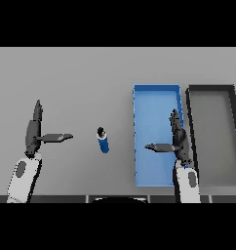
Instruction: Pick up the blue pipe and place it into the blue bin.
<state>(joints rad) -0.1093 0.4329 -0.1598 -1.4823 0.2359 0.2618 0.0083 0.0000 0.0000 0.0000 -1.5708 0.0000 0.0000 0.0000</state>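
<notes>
Pipe [103, 139], blue and upright, stands alone between open left hand [33, 133] and blue bin [157, 134], where the right hand [178, 141] hovers open-fingered, so whichever hand reaches should close squarely around its middle.

pipe [103, 139] left of bin [156, 93] | tray [211, 88] right of bin

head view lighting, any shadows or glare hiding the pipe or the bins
Head view: light is flat and even, with no glare on the grey table; the blue pipe shows whole, its top end dark; the blue bin and the black bin beside it are unshaded, though the right hand covers part of the blue bin; the left hand casts no clear shadow.
</notes>
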